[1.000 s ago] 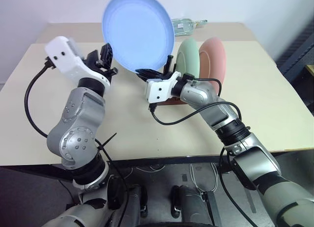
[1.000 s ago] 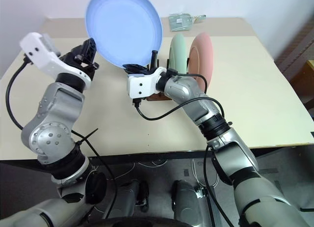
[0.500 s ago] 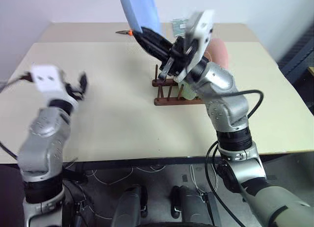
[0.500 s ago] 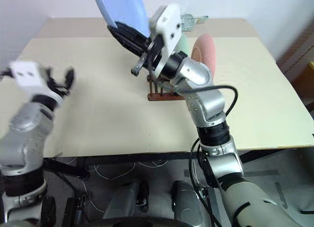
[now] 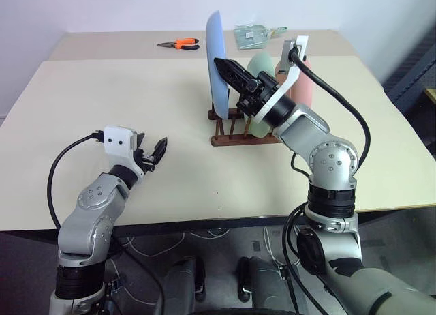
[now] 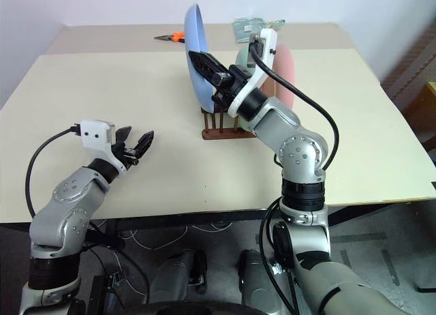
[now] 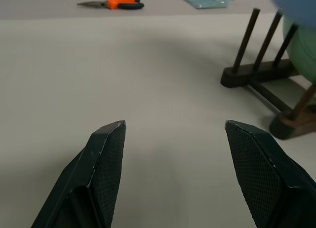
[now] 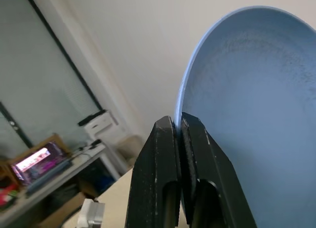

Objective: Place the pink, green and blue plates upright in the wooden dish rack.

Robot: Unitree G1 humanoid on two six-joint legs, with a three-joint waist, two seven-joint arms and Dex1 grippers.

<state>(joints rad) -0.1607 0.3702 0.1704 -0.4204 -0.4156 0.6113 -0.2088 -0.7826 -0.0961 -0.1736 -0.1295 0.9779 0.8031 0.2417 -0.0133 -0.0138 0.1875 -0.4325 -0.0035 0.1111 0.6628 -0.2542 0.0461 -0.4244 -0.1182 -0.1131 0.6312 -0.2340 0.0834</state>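
My right gripper [image 5: 221, 63] is shut on the rim of the light blue plate [image 5: 214, 35]. It holds the plate upright and edge-on over the left end of the dark wooden dish rack [image 5: 231, 140], with the lower edge still above the pegs. The right wrist view shows both fingers [image 8: 163, 154] pinching that rim [image 8: 247, 90]. The green plate [image 5: 261, 61] and the pink plate [image 5: 304, 90] stand upright in the rack behind my right hand, partly hidden by it. My left gripper [image 5: 153, 153] hovers low over the table at the left, open and empty [image 7: 173, 129].
Orange-handled pliers [image 5: 178, 44] and a clear plastic bag [image 5: 255, 34] lie at the table's far edge. Bare tabletop [image 5: 136, 97] stretches between my left gripper and the rack. A cable loops from my right wrist over the pink plate.
My right wrist has rolled, turning the blue plate from face-on to edge-on and bringing it down over the rack's left end. My left arm has dropped away from the plate to just above the table.
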